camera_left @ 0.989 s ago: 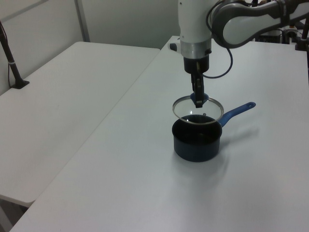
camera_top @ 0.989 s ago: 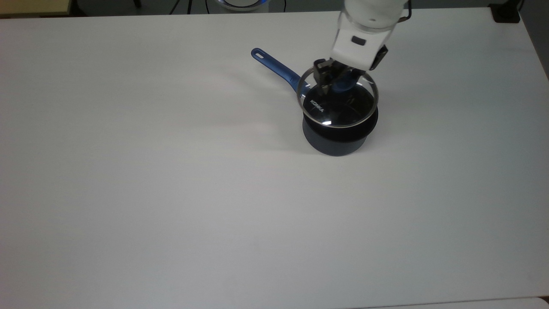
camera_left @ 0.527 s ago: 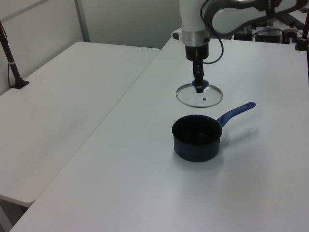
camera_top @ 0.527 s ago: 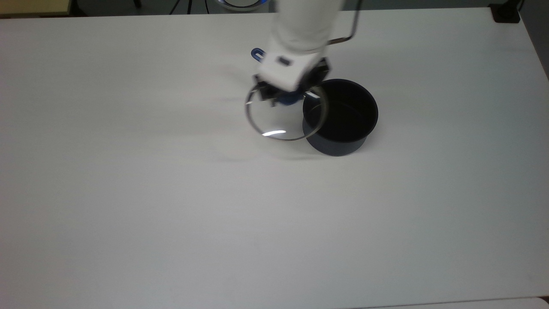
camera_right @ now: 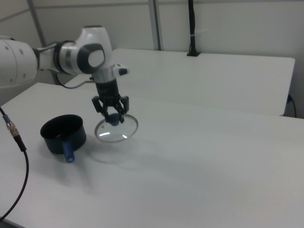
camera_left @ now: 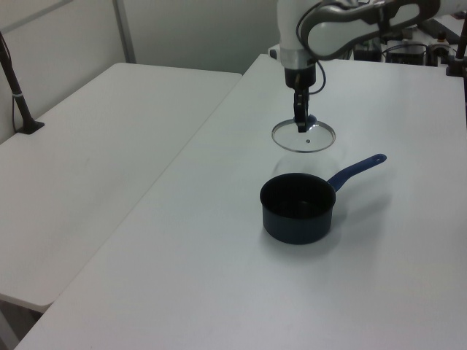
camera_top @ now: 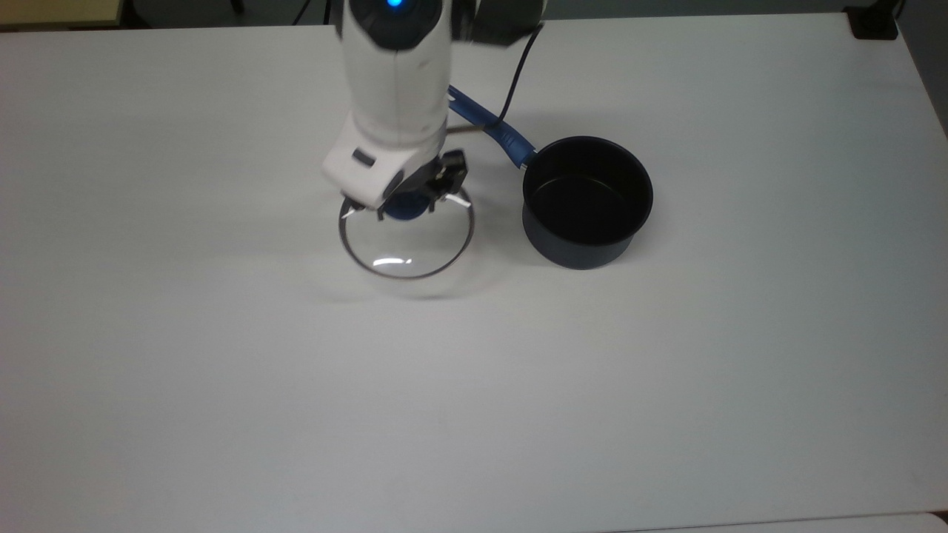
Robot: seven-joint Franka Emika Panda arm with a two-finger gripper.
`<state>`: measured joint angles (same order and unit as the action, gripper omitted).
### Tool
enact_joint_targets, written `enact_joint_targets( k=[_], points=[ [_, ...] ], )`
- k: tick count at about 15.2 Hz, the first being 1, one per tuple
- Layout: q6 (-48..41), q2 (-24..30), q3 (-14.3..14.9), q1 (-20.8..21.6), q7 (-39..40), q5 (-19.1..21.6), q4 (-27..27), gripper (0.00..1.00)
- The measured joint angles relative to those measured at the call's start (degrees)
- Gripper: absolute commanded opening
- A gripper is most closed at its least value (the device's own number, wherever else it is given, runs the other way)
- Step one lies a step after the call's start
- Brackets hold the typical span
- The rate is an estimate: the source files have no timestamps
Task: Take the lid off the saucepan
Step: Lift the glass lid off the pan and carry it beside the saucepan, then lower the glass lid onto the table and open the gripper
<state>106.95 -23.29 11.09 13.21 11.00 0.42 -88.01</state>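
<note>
- We find the saucepan (camera_top: 587, 201) upright on the white surface (camera_top: 222, 370), mouth open and uncovered.
- Its long axis follows the blue handle (camera_top: 489, 126), which runs from the pot wall toward the top view's upper left; in the left view the handle (camera_left: 357, 169) points to the upper right, and in the right view (camera_right: 69, 151) it points down toward the camera.
- We note the lid (camera_top: 406, 240) clear of the saucepan, off to the top view's left of it and well apart from its rim, carried roughly level above the surface with a faint shadow beneath.
- The hand (camera_top: 412, 203) is clenched on the lid's blue knob (camera_top: 404, 210), fingers pointing downward.
- The left view shows the small steam vent as a dark dot in the glass; we cannot make it out in the top view.
- The right view shows the lid (camera_right: 116, 129) raised off the surface, with its shadow lying below.
- The top view looks straight into the saucepan: we see a dark interior with nothing in it.
- The left view also shows a second table (camera_left: 87, 146) alongside.
</note>
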Motion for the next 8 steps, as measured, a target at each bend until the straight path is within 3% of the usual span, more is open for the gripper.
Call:
enact_joint_targets(
  k=[8],
  points=[
    [4.8,-5.7,0.0,-0.8,-0.3,0.9,-0.1,0.48]
  ],
)
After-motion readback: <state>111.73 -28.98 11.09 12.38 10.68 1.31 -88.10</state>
